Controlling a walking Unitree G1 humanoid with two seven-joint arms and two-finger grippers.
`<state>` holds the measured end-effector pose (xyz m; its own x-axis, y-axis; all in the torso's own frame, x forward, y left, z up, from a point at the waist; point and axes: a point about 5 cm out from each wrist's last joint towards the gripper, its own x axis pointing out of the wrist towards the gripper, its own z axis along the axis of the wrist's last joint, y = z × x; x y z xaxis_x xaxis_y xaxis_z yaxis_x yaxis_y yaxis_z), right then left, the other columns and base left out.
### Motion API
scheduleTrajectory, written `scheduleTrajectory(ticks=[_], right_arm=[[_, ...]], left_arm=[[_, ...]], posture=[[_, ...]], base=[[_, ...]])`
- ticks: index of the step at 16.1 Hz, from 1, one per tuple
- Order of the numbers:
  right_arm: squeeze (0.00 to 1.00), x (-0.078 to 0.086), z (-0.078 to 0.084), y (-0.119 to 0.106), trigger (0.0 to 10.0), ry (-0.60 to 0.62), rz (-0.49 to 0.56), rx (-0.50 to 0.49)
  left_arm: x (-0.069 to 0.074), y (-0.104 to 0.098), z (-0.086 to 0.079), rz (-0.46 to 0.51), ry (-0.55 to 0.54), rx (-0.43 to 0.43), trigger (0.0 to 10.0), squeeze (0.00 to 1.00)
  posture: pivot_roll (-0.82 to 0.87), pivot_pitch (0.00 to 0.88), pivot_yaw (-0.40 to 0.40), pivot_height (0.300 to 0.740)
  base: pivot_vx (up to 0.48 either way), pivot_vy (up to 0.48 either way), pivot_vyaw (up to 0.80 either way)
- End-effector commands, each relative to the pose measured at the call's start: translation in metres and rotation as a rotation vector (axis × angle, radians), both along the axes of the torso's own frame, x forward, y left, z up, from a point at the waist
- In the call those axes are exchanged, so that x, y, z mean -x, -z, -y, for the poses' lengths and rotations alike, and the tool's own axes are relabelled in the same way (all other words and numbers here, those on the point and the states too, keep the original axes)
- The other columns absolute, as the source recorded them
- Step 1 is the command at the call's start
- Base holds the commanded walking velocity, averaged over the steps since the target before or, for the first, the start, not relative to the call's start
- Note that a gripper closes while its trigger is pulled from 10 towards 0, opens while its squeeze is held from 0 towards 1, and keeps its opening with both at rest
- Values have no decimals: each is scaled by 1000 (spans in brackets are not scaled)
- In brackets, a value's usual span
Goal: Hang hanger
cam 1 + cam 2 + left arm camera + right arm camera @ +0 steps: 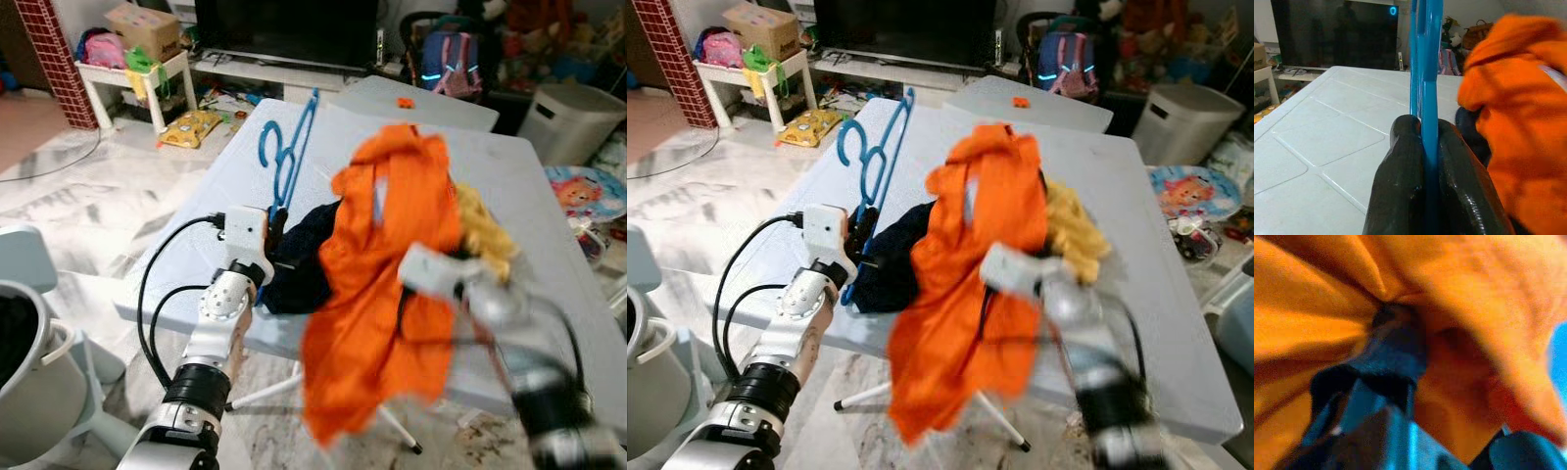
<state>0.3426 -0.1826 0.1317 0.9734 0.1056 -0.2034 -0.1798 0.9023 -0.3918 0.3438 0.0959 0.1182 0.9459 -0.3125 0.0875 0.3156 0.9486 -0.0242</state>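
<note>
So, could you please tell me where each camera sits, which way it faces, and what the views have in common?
Left eye view: on the head, looking forward and down at the white table; both silver arms show.
Right eye view: same head, same scene.
Left wrist view: on the left arm, looking along the left gripper shut on the blue hanger.
Right wrist view: on the right arm, pressed close into the orange garment.
Shared: the orange garment appears in all four; the hanger in three.
</note>
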Motion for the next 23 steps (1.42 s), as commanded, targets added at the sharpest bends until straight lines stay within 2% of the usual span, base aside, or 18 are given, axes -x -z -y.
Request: scheduleTrajectory(ticks=[1, 2, 4, 8, 9, 10, 11, 12, 13, 14, 15, 16, 18, 20, 21, 22, 23], right_arm=[[0, -10, 3, -10, 0, 18, 70, 76], [0, -19, 2, -20, 0, 20, 126, 127], [0, -32, 3, -38, 0, 53, 218, 140], [0, -48, 13, -88, 0, 172, 461, 88], [0, -49, 18, -117, 0, 238, 613, 66], [0, -49, 20, -127, 0, 254, 661, 57], [0, -48, 20, -135, 0, 263, 713, 53], [0, -49, 15, -133, 0, 235, 709, 59], [0, -50, 9, -121, 0, 191, 660, 62], [0, -49, 0, -97, 3216, 117, 564, 74], [0, -47, -5, -78, 7137, 75, 495, 81], [0, -42, -4, -61, 10000, 60, 445, 68], [0, -25, 8, -35, 10000, 64, 368, 38], [0, -9, 25, -27, 10000, 106, 345, -28], [0, -3, 29, -25, 10000, 110, 341, -44], [86, 5, 33, -25, 10000, 124, 347, -70], [1000, 19, 36, -23, 10000, 140, 346, -112]], left_arm=[[5, 17, 3, -79, 6, -17, 10000, 0], [5, 17, 1, -78, -1, -15, 10000, 0], [5, 18, 1, -78, -5, -14, 10000, 0], [6, 19, 4, -79, -3, -10, 10000, 0], [6, 19, 4, -78, -1, -9, 10000, 0], [5, 18, 4, -78, -2, -10, 10000, 0], [5, 18, 4, -77, -2, -10, 10000, 0], [5, 18, 4, -77, -3, -10, 10000, 0], [5, 18, 4, -77, -4, -10, 10000, 0], [6, 18, 5, -77, -5, -9, 10000, 0], [6, 19, 5, -77, -6, -8, 10000, 0], [6, 19, 5, -78, -6, -8, 10000, 0], [7, 21, 2, -81, -5, -13, 10000, 0], [6, 20, 0, -70, 14, -47, 10000, 0], [6, 19, 0, -58, 26, -63, 10000, 0], [6, 19, 1, -58, 33, -70, 10000, 0], [6, 19, 0, -60, 33, -81, 10000, 0]], posture=[[128, 0, -91, 740], [129, 0, -93, 740], [130, 0, -97, 740], [123, 0, -96, 740], [124, 0, -96, 740], [124, 0, -96, 740], [124, 0, -96, 740], [124, 0, -96, 740], [126, 0, -98, 740], [128, 0, -99, 740], [129, 0, -100, 740], [129, 0, -100, 740], [120, 0, -94, 740], [112, 0, -88, 740], [110, 0, -86, 740], [109, 0, -84, 740], [107, 0, -81, 740]], base=[[0, 0, 0], [0, 0, 0], [0, 0, 0], [0, 0, 0], [0, 0, 0], [0, 0, 0], [0, 0, 0], [0, 0, 0], [0, 0, 0], [0, 0, 0], [0, 0, 0], [0, 0, 0], [0, 0, 0], [0, 0, 0], [0, 0, 0], [0, 0, 0], [0, 0, 0]])
